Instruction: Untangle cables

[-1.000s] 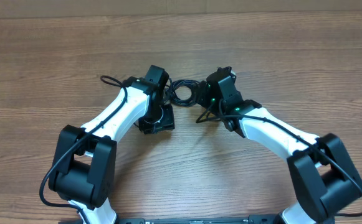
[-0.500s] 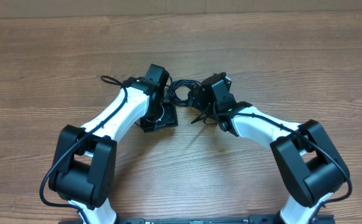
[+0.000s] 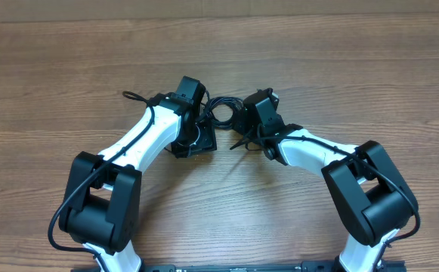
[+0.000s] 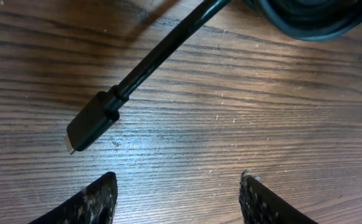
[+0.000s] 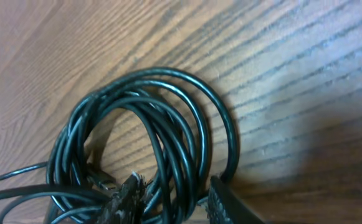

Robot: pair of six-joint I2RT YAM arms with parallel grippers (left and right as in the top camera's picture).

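Broadly, the wooden table (image 3: 355, 68) offers plenty of room, so the danger lies in the crowding at its middle. The left arm (image 3: 140, 140) and right arm (image 3: 317, 155) both reach inward, their wrists near each other on either side of the cables (image 3: 221, 112). A pull by either arm toward the other would likely knock the two heads together.

The cables lie on the wood between the two wrists as one tight black coil of several loops, with loose strands trailing off one side. The right gripper (image 5: 176, 186) straddles the near edge of that coil, its fingers partly apart with several strands between them; whether they pinch yet I cannot tell. Taking many strands at once is the main hazard, because lifting would probably drag the whole bundle and tighten the tangle rather than free one cord.

A plug (image 4: 92, 121) on a straight run of cord sticks out in the air just ahead of the left gripper (image 4: 176, 202), whose fingers stand wide apart over bare wood, holding nothing. If the coil is hauled away, that plug may move out of reach before they close.
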